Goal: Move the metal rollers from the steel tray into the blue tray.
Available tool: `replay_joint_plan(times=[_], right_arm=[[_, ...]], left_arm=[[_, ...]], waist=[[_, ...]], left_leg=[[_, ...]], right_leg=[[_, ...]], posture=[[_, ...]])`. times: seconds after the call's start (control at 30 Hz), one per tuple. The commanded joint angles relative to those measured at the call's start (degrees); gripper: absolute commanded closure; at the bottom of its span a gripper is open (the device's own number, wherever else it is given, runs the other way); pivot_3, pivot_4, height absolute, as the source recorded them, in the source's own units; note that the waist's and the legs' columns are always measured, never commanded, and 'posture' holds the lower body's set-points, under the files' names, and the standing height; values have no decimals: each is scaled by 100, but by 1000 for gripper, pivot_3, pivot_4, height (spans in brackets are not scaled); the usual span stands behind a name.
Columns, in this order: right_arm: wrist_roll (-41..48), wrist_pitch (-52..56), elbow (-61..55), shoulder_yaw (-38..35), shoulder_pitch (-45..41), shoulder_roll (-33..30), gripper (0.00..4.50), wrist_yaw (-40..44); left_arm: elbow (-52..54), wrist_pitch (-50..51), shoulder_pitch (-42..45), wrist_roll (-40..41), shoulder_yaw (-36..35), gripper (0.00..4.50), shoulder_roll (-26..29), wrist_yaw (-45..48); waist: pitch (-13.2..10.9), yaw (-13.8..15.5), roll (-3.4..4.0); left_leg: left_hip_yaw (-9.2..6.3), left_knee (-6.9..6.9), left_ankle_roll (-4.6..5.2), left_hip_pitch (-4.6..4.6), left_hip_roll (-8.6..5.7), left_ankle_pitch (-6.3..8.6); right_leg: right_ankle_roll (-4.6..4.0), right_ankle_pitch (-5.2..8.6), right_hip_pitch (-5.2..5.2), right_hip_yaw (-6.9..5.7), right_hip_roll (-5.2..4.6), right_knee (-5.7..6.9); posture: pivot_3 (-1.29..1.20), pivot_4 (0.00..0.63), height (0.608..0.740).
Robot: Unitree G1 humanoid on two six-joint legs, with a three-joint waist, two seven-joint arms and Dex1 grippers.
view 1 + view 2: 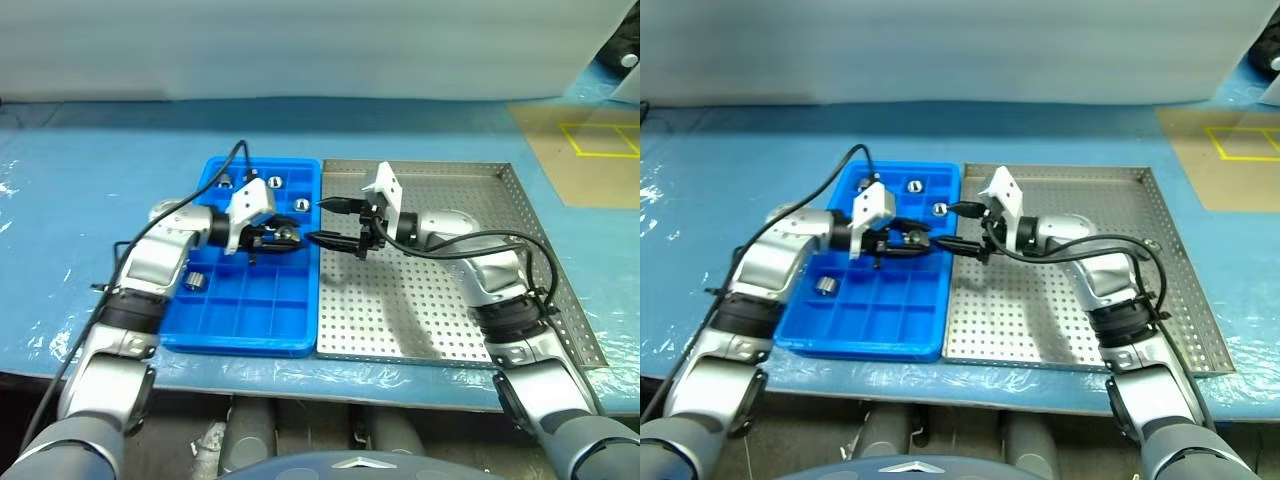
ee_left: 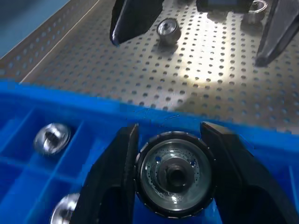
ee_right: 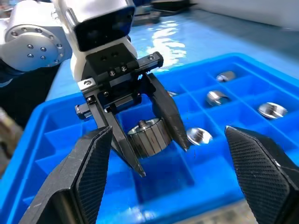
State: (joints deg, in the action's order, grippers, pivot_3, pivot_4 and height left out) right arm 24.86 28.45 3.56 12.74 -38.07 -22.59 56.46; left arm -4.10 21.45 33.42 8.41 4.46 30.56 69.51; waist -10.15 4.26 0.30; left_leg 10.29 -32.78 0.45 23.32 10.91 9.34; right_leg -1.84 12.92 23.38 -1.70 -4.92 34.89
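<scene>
The left tool is clamped on a shiny silver ribbed metal roller above the bright blue compartmented plastic tray, where other rollers already sit. The right tool, fingers spread wide, faces it over the perforated square steel tray, where more rollers lie

A blue work surface covered in glossy, slightly wrinkled plastic film spans the frame, catching white glare at the far left edge and along the near edge at the bottom. Across the top runs a pale grey-white wall or panel with faint horizontal bands. At the upper right lies a tan sheet marked with a yellow rectangular outline. Below the table's front edge the area is dark.
</scene>
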Motion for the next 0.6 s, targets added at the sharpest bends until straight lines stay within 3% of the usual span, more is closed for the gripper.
replay_joint_plan(times=[0.03,0.33,0.6], right_arm=[[-118,-409,410,197,-382,312,552,441],[-385,-834,1286,340,-886,1021,552,1006],[-525,-843,1289,287,-812,1096,552,1070]], left_arm=[[684,315,-246,273,-518,2779,320,-421],[799,351,-1122,330,-860,2779,345,-1499],[-118,112,-746,257,-646,2779,-113,-2081]], waist=[[0,101,0],[0,335,0],[0,507,-3]], left_leg=[[-2,3,-4,0,0,-2],[-13,10,-19,1,2,-9],[-19,8,-30,9,0,-16]], right_leg=[[0,0,1,-4,0,2],[-2,2,6,-10,-1,10],[-1,2,16,-15,-5,22]], posture=[[227,150,740],[337,150,740],[316,150,740]])
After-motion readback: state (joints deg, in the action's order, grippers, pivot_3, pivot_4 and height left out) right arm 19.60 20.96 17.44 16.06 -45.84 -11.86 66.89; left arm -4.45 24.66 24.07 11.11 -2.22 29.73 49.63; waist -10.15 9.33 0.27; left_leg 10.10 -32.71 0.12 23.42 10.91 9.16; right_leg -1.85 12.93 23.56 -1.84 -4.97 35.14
